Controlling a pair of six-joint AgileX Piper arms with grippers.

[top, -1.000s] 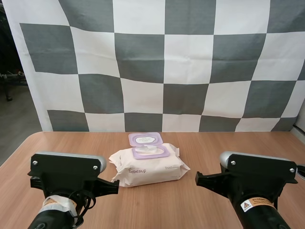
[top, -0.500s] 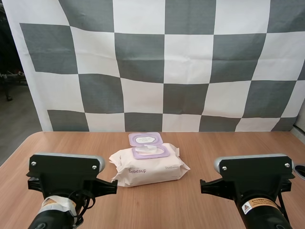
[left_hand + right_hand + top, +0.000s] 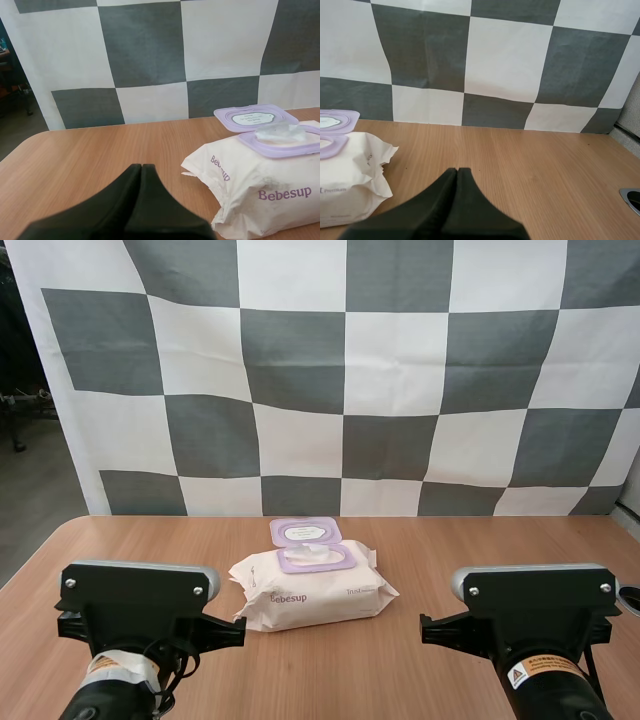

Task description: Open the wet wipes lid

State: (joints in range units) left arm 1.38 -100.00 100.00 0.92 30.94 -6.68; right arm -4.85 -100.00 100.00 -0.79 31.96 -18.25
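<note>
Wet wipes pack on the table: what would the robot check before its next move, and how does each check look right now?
1. Lid open, folded back behind the opening: ok.
2. Wet wipes pack lying flat on the table: ok.
3. Left fingers shut on nothing, apart from the pack: ok.
4. Right fingers shut on nothing, apart from the pack: ok.
5. Wipe poking up through the opening, free of the lid: ok.
6. Lid hinge undamaged: cannot tell.
</note>
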